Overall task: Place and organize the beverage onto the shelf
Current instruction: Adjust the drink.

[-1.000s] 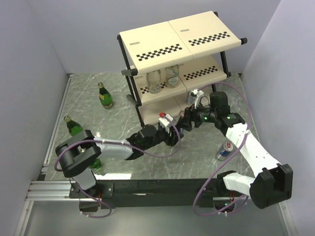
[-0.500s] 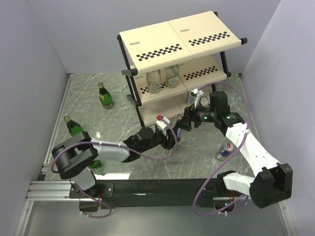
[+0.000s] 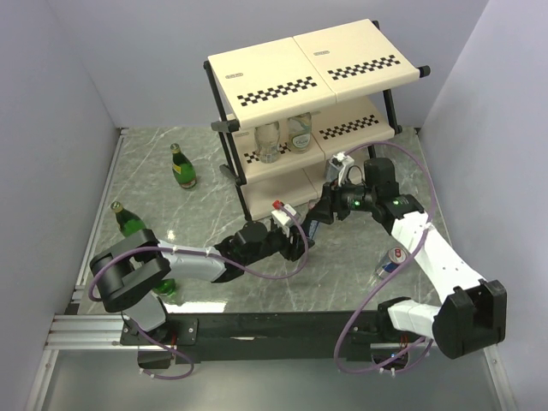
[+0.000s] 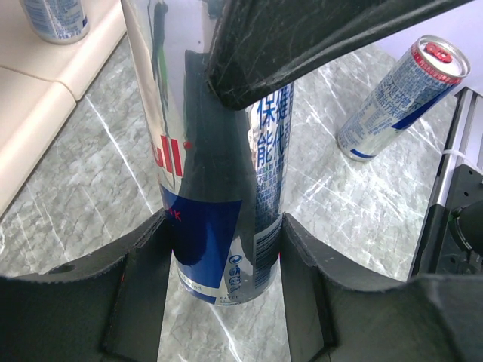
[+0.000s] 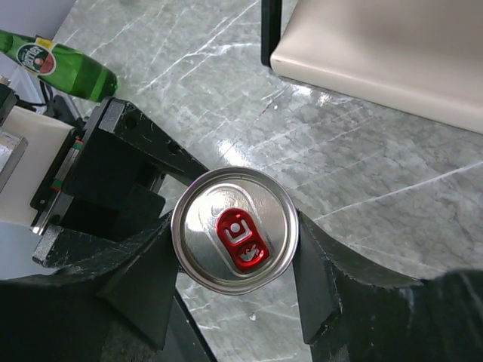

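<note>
A slim silver-and-blue can [image 3: 313,220] hangs just above the table in front of the shelf [image 3: 317,64]. My right gripper [image 3: 324,211] is shut on its top rim [image 5: 235,230] from above. My left gripper [image 3: 301,233] grips the can's lower part [image 4: 219,188]. A second can [image 3: 391,262] stands on the table at the right. A third can [image 4: 56,19] stands on the bottom tier. Two clear bottles [image 3: 268,141] [image 3: 300,133] stand on the middle tier. Three green bottles [image 3: 181,167] [image 3: 128,221] [image 3: 167,287] stand on the table at the left.
The shelf's bottom panel [image 5: 392,60] lies just beyond the held can, with a black frame post [image 5: 270,30] at its corner. The left arm's base and rail [image 3: 128,330] run along the near edge. Grey walls close in the table on both sides.
My left gripper has drawn back a little toward its base, so the can now sits at its fingertips. The right gripper has just closed on the can and barely moved.
</note>
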Action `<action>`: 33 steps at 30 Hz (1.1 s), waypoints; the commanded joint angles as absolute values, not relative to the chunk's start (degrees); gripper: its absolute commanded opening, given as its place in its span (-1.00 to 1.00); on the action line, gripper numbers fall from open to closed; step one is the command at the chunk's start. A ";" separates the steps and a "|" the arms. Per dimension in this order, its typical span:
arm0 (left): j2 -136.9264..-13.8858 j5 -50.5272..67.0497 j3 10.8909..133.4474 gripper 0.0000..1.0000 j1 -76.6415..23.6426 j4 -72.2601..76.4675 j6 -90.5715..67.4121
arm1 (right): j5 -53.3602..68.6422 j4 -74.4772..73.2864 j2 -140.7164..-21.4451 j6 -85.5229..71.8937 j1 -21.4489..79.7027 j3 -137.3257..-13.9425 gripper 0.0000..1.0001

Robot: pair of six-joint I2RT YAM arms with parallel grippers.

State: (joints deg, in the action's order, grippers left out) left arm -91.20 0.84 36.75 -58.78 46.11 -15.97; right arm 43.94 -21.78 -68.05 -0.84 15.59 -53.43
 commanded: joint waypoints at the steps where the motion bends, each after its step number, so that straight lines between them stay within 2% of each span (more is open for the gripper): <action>1: -88.68 2.29 37.88 -0.62 -58.80 51.95 -16.78 | 44.56 -17.76 -64.25 -1.23 15.64 -54.58 -0.73; 3: -88.60 1.24 39.11 -0.26 -58.80 50.72 -17.75 | 45.00 -17.14 -62.94 -1.06 15.73 -53.53 -0.98; 4: -88.59 0.80 39.63 0.00 -58.80 49.76 -18.10 | 45.09 -16.96 -62.49 -1.05 15.73 -53.35 -1.00; 6: -88.07 0.18 40.78 0.20 -58.80 49.40 -18.98 | 44.39 -16.96 -61.53 -0.53 15.82 -52.82 -1.00; 7: -88.07 0.18 41.22 0.41 -58.80 49.22 -19.42 | 43.78 -16.88 -61.18 -0.53 15.91 -52.65 -1.00; 9: -88.41 0.18 42.97 0.51 -58.71 47.99 -19.69 | 40.80 -16.79 -60.21 1.30 16.26 -52.47 -1.00; 15: -89.82 -2.28 46.40 0.60 -58.71 45.97 -19.25 | 33.95 -16.70 -58.98 3.16 17.75 -52.12 -1.00; 22: -91.14 -3.78 48.95 0.55 -58.71 43.42 -17.41 | 27.87 -16.17 -57.75 4.22 19.42 -52.12 -1.00; 33: -94.74 -4.39 51.86 0.53 -58.71 39.81 -13.71 | 25.05 -16.87 -58.10 4.48 21.36 -53.61 -1.00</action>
State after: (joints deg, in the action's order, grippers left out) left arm -94.02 -3.55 49.74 -58.74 39.46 -15.53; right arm 25.67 -20.82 -59.96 4.21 20.62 -51.29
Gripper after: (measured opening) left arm 0.766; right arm 0.619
